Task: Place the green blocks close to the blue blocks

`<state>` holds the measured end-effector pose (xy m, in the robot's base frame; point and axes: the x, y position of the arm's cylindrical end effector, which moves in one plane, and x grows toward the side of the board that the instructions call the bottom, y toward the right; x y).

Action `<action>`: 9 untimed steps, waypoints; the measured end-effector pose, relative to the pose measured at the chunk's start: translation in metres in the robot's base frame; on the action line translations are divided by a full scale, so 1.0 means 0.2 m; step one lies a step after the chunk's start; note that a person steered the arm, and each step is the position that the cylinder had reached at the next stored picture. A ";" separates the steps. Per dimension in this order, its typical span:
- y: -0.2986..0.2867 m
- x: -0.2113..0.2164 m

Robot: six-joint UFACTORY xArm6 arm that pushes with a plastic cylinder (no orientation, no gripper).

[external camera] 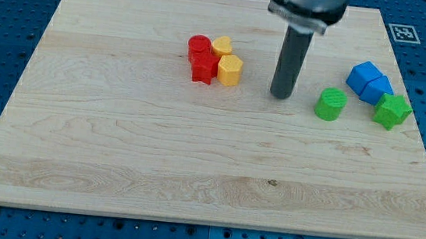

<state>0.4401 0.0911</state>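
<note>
A green cylinder (330, 103) stands right of centre on the board. A green star block (392, 111) sits at the right, touching two blue blocks (369, 81) that lie together just above it. My tip (281, 94) rests on the board a short way to the view's left of the green cylinder, with a small gap between them. The rod rises straight up to the arm at the view's top.
A red cylinder (199, 46), a red star block (203, 67), a yellow block (222, 45) and a yellow hexagonal block (229, 70) are clustered left of my tip. The wooden board (117, 142) lies on a blue pegboard table.
</note>
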 end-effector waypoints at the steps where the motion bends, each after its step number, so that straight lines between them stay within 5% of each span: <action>1: 0.02 0.18; 2: 0.24 0.21; 4: 0.57 -0.12; 5: 0.57 -0.08; 7: 0.53 0.33; 9: 1.16 0.43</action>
<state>0.5261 0.3234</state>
